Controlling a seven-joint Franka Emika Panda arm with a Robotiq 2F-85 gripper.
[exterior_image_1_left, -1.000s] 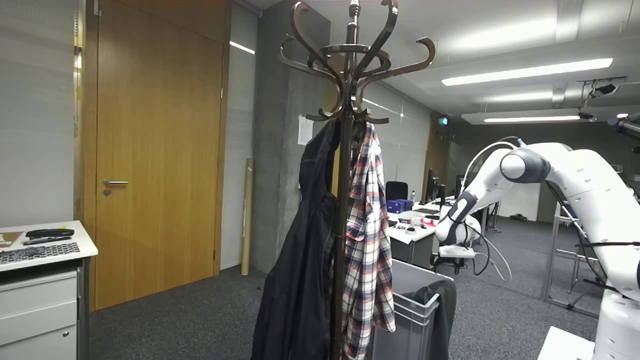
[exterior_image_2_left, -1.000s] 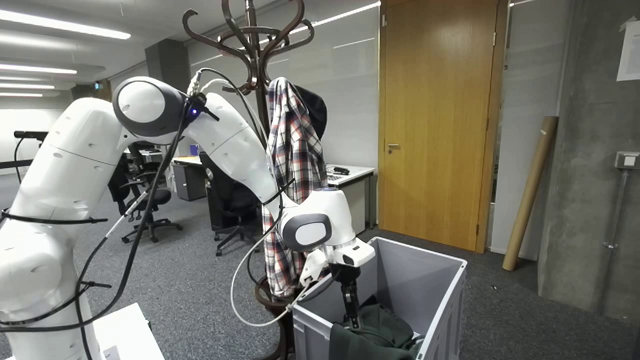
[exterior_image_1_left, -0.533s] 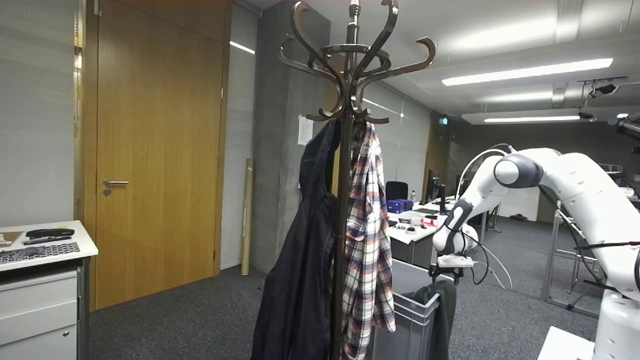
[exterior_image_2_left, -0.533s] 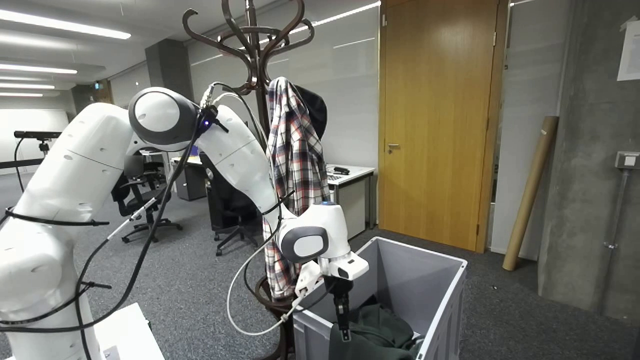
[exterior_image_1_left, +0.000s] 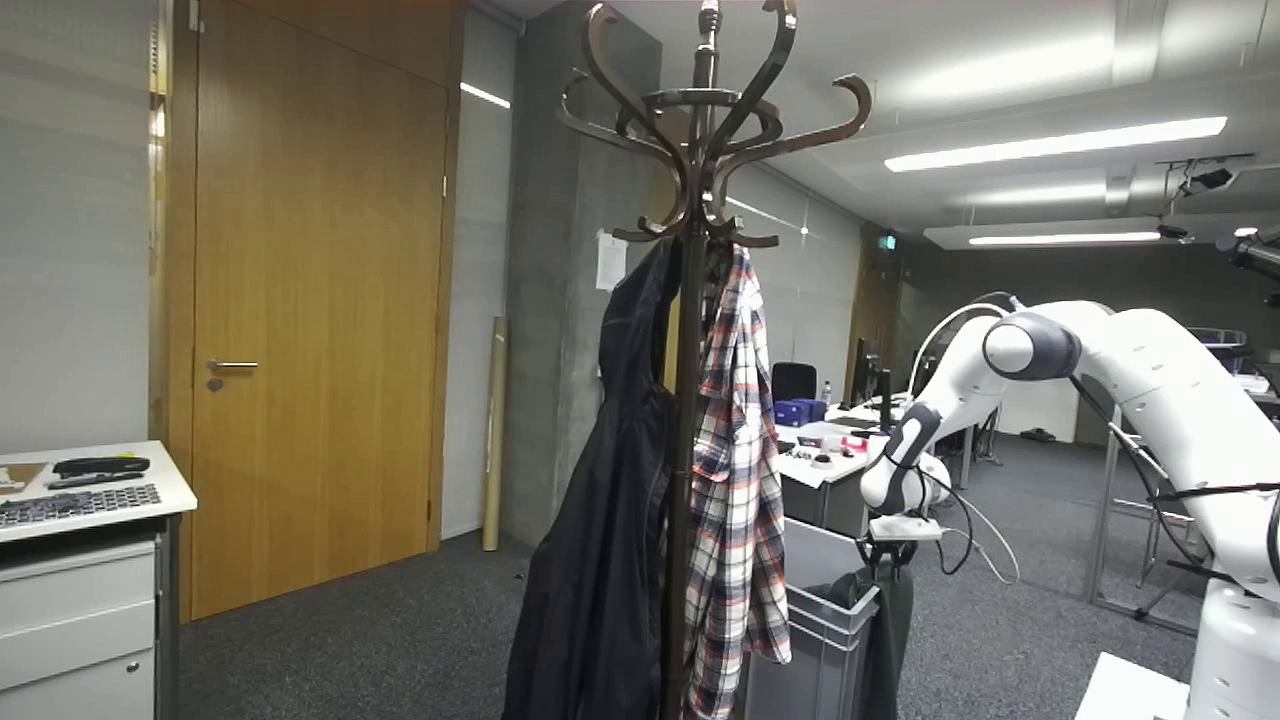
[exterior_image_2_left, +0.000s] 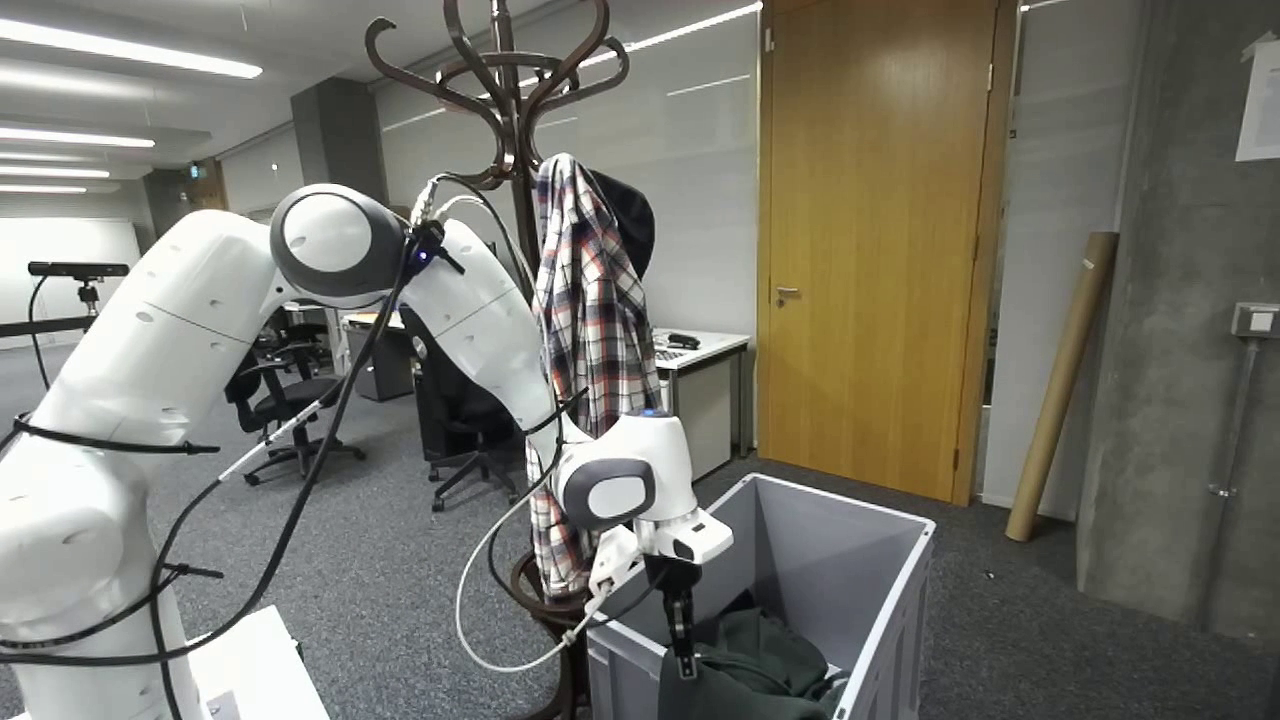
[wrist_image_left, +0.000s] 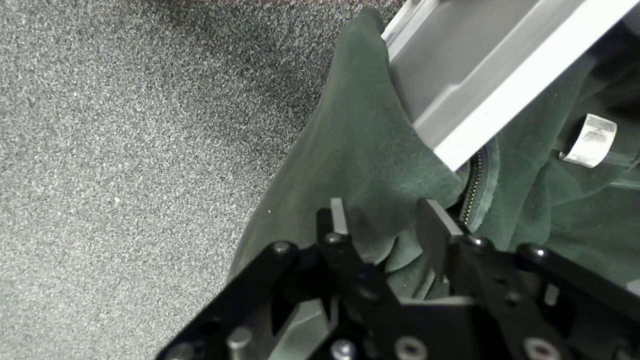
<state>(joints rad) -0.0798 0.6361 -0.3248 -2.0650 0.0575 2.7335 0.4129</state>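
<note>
At left in an exterior view, the white arm (exterior_image_2_left: 140, 340) arched in front of a dark brown coat stand (exterior_image_2_left: 523, 215), from which a plaid shirt (exterior_image_2_left: 597, 300) hung. Next came the gripper (exterior_image_2_left: 685, 666), pointing down, its fingers (wrist_image_left: 339, 217) apart — in the wrist view, a green garment (wrist_image_left: 370, 160) showed in the gap between them, though contact could not be told. The garment lay over the rim of a grey bin (exterior_image_2_left: 850, 545), partly inside and partly hanging outside. Farther right stood a wooden door (exterior_image_2_left: 870, 250), then a leaning cardboard tube (exterior_image_2_left: 1062, 385).
</note>
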